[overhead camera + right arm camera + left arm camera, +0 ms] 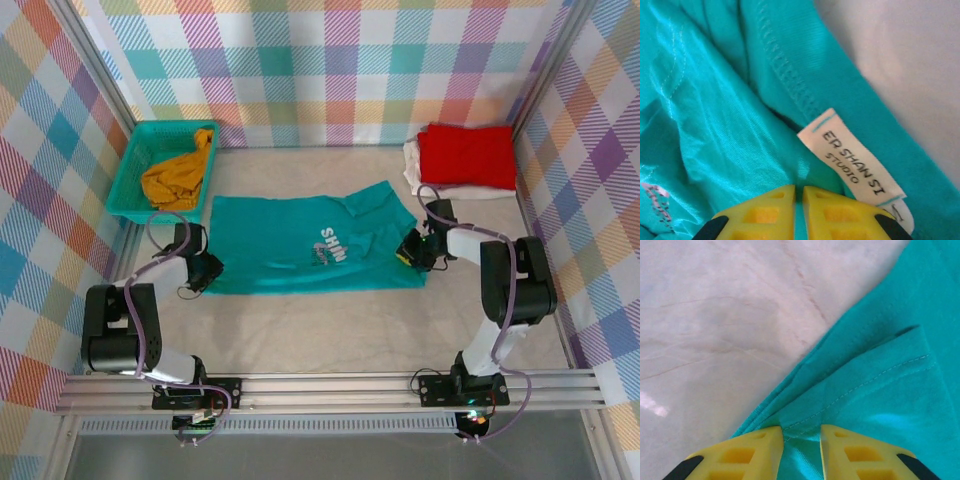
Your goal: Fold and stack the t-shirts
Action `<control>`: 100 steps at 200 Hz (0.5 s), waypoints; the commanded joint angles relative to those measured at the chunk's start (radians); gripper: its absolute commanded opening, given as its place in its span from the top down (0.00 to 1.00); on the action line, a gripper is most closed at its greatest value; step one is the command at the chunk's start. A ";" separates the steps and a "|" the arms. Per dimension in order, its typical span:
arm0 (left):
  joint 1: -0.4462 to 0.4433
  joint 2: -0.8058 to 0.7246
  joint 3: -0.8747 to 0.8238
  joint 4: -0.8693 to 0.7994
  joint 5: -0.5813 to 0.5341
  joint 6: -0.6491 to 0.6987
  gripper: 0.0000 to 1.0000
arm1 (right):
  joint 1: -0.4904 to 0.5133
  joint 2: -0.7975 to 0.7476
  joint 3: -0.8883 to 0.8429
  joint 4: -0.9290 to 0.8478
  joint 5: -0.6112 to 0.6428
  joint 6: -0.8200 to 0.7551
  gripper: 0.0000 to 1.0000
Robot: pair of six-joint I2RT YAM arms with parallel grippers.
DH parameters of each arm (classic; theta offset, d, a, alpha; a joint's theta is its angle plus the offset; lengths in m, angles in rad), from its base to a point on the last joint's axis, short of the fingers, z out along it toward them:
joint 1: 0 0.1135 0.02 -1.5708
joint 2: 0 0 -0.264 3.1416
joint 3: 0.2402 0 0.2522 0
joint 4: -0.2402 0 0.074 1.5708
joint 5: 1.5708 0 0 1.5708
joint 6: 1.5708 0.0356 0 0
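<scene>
- Teal t-shirt (310,245) is lying mid-table, long axis running nine to three o'clock.
- Left gripper (801,450) is narrowing on its nine o'clock hem.
- Right gripper (799,212) is pinching cloth beside the collar label (855,167), at three o'clock.

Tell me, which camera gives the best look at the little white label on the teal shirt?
The right wrist view: the label is close enough to read "STUDIO", sewn by the teal shirt hem. From above it's too small to find; the left wrist view has plain teal cloth.
</scene>
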State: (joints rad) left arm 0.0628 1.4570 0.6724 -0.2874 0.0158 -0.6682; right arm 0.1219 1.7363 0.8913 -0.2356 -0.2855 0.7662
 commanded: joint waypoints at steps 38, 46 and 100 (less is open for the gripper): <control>0.006 0.049 -0.053 -0.104 0.194 0.042 0.66 | -0.029 -0.116 -0.155 -0.048 0.089 0.190 0.90; -0.040 0.055 -0.046 -0.100 0.217 0.070 0.64 | -0.028 -0.151 -0.174 -0.066 0.113 0.199 0.90; -0.297 -0.006 -0.040 -0.181 0.185 -0.046 0.64 | -0.031 -0.396 -0.213 -0.265 0.246 0.159 0.76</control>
State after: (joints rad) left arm -0.1890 1.4979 0.7063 -0.2832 0.2016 -0.6239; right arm 0.0971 1.4242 0.6704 -0.3672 -0.1284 0.9318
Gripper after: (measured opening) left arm 0.362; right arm 0.210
